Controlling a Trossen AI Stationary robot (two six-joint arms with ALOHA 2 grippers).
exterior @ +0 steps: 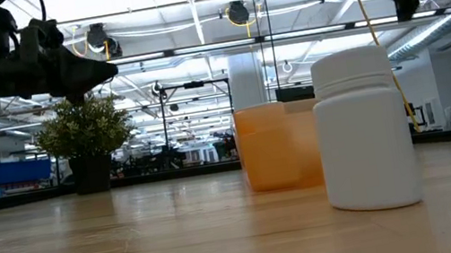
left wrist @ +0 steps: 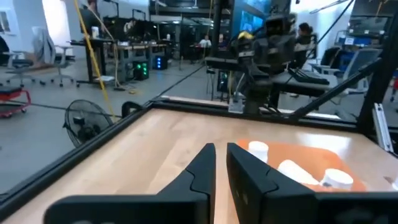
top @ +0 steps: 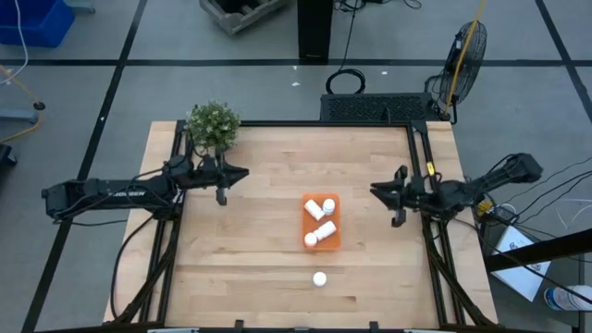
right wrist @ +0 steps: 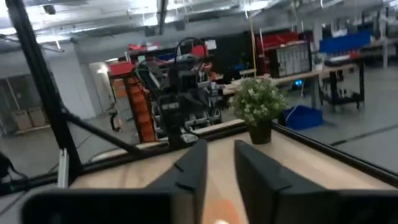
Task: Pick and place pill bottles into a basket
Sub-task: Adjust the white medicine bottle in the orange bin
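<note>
The orange basket lies at the table's middle and holds several white pill bottles. It also shows in the low view and the left wrist view. One more white bottle stands upright on the wood nearer the front edge, large in the low view. My left gripper hovers left of the basket, its fingers nearly together and empty. My right gripper hovers right of the basket, with a small gap between its fingers, also empty.
A green potted plant stands at the table's far left corner, just behind my left arm. A black frame runs along the table's edges. A floor fan stands beyond the far right corner. Bare wood lies around the basket and the lone bottle.
</note>
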